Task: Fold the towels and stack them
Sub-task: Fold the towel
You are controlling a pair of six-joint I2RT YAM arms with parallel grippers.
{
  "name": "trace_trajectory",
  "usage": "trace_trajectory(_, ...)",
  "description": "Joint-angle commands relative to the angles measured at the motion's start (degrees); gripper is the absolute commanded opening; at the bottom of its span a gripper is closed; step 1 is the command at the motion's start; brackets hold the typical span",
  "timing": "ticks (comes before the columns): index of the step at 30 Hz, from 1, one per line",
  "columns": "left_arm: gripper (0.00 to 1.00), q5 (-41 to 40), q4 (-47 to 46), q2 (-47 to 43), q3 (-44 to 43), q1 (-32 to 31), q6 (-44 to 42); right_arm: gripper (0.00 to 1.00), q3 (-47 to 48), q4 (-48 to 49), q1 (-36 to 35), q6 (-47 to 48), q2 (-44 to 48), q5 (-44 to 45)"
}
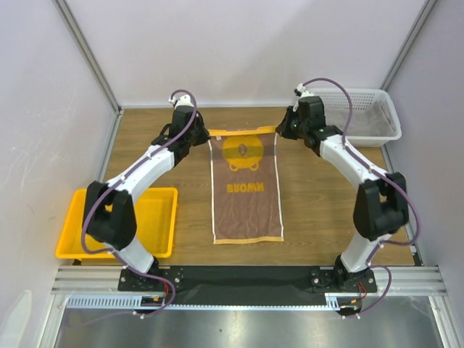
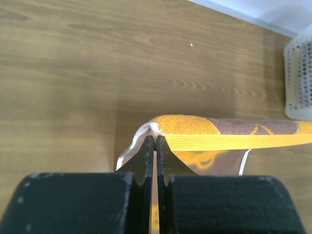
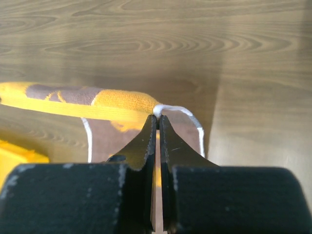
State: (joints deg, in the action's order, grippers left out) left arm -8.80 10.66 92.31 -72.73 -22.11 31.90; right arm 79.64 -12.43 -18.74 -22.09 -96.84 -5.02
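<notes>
A yellow plastic tray [image 1: 72, 233] sits at the near-left edge of the wooden table [image 1: 319, 217], its middle hidden by the left arm. The left gripper [image 2: 155, 139] is pinched shut on the far-left corner of the brown and yellow-orange cloth towel [image 1: 246, 199], lifting its orange hem clear of the wood. The towel runs down the table's centre toward the arms' bases, with bare wood open on both sides. It shows a bear face and lettering seen in reverse that appears to spell "BROWN". The right gripper [image 3: 158, 117] is clamped on the far-right corner, where a white edge trim shows. A white mesh basket [image 1: 380, 123] stands in the far-right corner, its left end covered by the right arm. In both wrist views, the gripper bodies block the towel's lower part.
</notes>
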Motion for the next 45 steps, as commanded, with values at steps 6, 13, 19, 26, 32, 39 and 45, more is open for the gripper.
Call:
trace_trajectory(6,0.01,4.67,-5.3,16.64,-15.41,3.12,-5.35,0.0,15.27,5.13,5.12,0.91,-15.37,-5.88)
trace_trajectory(13,0.0,5.54,-1.7,28.25,-33.59,4.44,-7.99,0.0,28.81,2.06,7.31,1.26,-25.49,-8.87)
trace_trajectory(19,0.0,8.18,0.51,27.84,-33.99,4.62,-7.99,0.0,30.23,-0.49,7.93,0.2,-26.04,-11.77)
trace_trajectory(26,0.0,12.05,1.47,14.75,-16.42,4.53,-6.33,0.0,17.24,-3.39,7.84,-2.0,-15.5,-14.14)
trace_trajectory(32,0.0,14.95,-0.2,1.4,2.4,4.18,-3.16,0.0,1.09,-6.12,7.49,-2.87,-3.81,-12.74)
trace_trajectory(39,0.0,16.62,0.51,-8.19,16.19,2.17,-2.81,0.0,-13.35,-9.36,4.86,-4.54,8.24,-11.94)
trace_trajectory(45,0.0,15.74,0.77,-14.0,23.59,-0.56,-0.71,0.0,-22.75,-10.51,3.63,-4.81,13.69,-10.63)
